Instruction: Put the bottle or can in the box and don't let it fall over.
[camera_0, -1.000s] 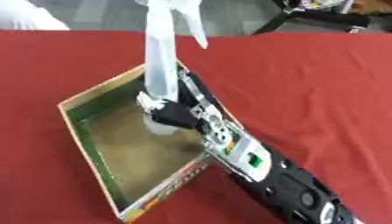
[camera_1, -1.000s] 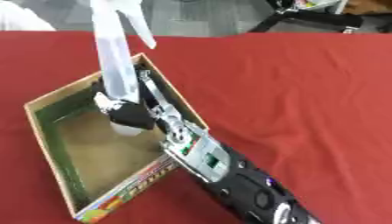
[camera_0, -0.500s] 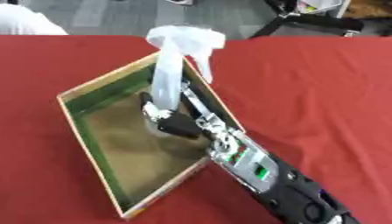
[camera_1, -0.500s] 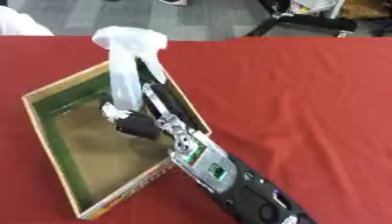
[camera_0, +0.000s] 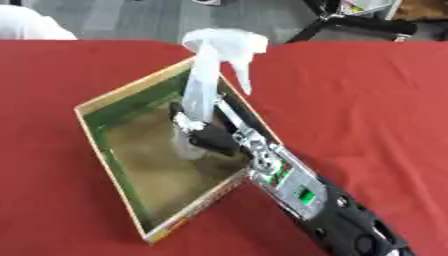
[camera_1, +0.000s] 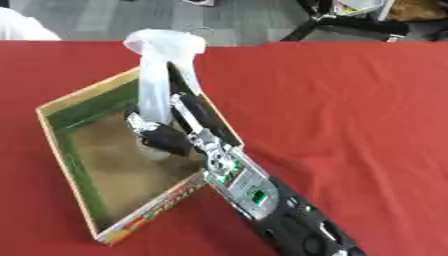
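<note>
Standing upright in box, spray bottle, right robot hand round base.

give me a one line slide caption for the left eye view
Right hand is open round a white spray bottle upright inside the open cardboard box on the red table.

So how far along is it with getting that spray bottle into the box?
Mostly done: the spray bottle stands upright with its base inside the box, near the far right wall. In hand: nothing; the right hand is open round the bottle's lower part. Left: pulling the arm out without tipping it. The left hand is out of view.
</note>
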